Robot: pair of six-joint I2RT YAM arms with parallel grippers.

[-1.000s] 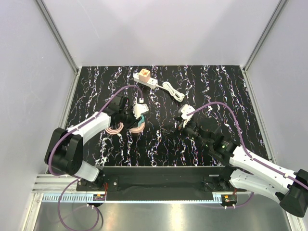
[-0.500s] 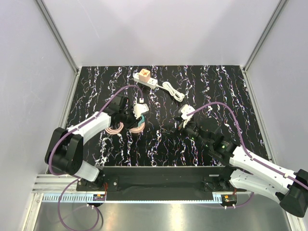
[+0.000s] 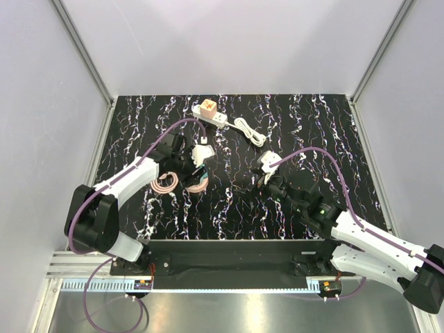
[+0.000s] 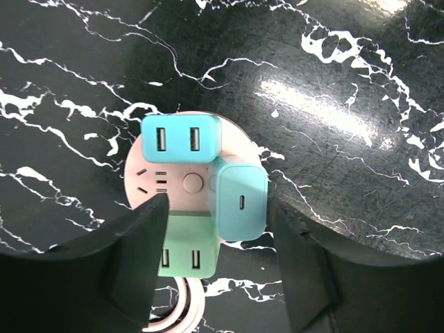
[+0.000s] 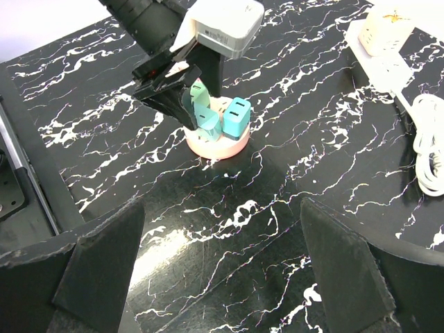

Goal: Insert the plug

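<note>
We see the left gripper [image 3: 196, 172] hanging over the round pink socket hub [image 4: 187, 182], left of the middle of the black marbled table [image 3: 312, 125]. Jaws are apart and grip nothing. In the left wrist view the fingers [image 4: 132, 257] stand either side of the one-port teal charger, with a clear gap on the left side.

The mint plug sits on the hub's edge nearest that camera. We can't tell if it is pushed fully home. Two more things are on the hub:
- a teal block [image 4: 180, 139] with two slotted outlets, on the far side
- the teal charger [image 4: 241, 201] with one small port, on the right, touching the block's corner

A pink cable coil [image 3: 165, 184] lies just left of the hub.

The right gripper [image 5: 222, 270] is wide open and empty. It is well apart from the hub, on its right, and faces it across bare table.

At the far edge lies a white power strip [image 3: 211, 116] with a cream adapter [image 3: 209, 107] on it. Its white cord [image 3: 251, 132] is bundled to its right.
</note>
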